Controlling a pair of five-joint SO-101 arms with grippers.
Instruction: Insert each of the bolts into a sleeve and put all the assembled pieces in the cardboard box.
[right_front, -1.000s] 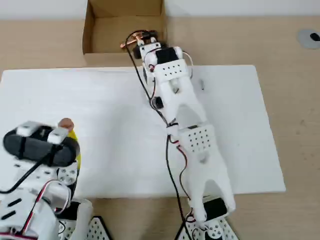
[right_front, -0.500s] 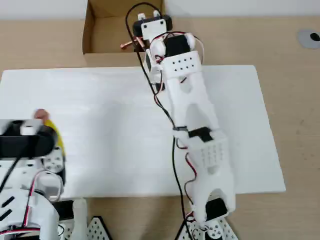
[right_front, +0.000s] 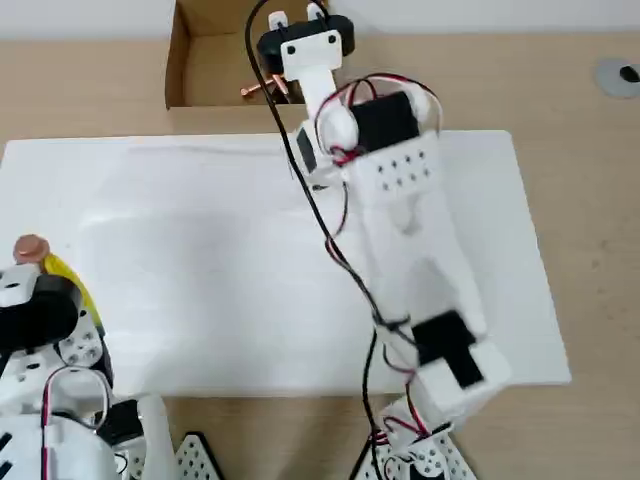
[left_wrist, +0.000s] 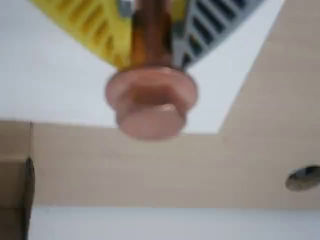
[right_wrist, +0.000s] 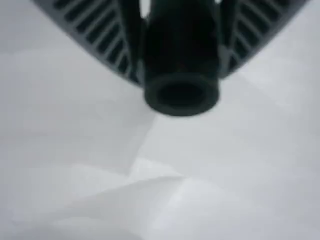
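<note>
Well short of the cardboard box (right_front: 178, 60), the left gripper (left_wrist: 152, 47) has its fingers clamped on a copper bolt (left_wrist: 150, 107). Up at the box's rim, the right gripper (right_wrist: 181, 65) pinches a black sleeve (right_wrist: 181, 95). Bolt and bore should share one axis before pushing. The white sheet (right_front: 200, 250) before the box offers room. Copper pieces, possibly assembled, lie inside.

Three copper bolts (right_front: 30, 247) are counted, along with black sleeves (right_wrist: 181, 85), one cardboard box (right_front: 177, 62), one white sheet (right_front: 200, 260) and two white robot arms (right_front: 405, 215).
</note>
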